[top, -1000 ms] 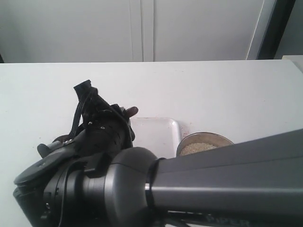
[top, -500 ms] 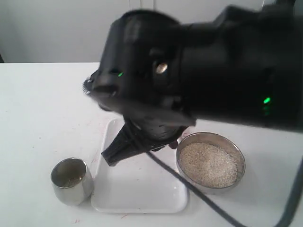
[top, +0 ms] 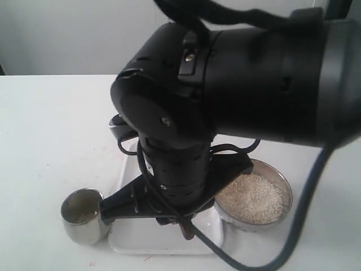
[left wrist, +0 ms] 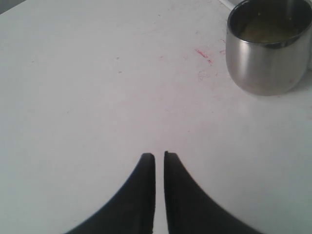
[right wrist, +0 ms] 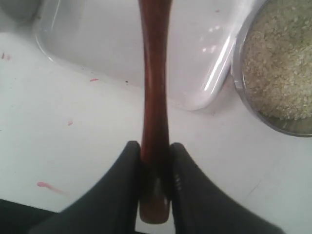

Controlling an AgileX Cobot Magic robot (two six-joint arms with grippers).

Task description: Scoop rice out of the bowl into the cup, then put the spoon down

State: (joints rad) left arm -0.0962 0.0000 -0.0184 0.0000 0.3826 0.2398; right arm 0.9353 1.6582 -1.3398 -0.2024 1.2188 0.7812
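Two arms are at work: the right end effector (right wrist: 155,146) clamps the handle end of the spoon (right wrist: 154,73), which reaches over a white tray (right wrist: 87,39) beside the bowl (right wrist: 238,78) of rice (right wrist: 278,58). The left end effector (left wrist: 159,157), fingers all but touching and empty, hangs above the surface (left wrist: 73,97) near the cup (left wrist: 268,53).

The exterior camera looks obliquely down across the white table (top: 51,124) toward a pale wall (top: 56,34). The right arm (top: 237,79) is so near the lens that it fills the middle of the frame. The left wrist camera sits low and close over the table, facing forward past the left gripper (left wrist: 159,157) to the cup (left wrist: 268,53), which the exterior view also shows (top: 84,217). The right wrist camera points steeply down past the right gripper (right wrist: 155,146) and along the spoon (right wrist: 155,97). With the exterior view it shares the tray (right wrist: 195,48) (top: 163,240) and the bowl (right wrist: 236,63) (top: 285,192) of rice (right wrist: 280,63) (top: 251,195).
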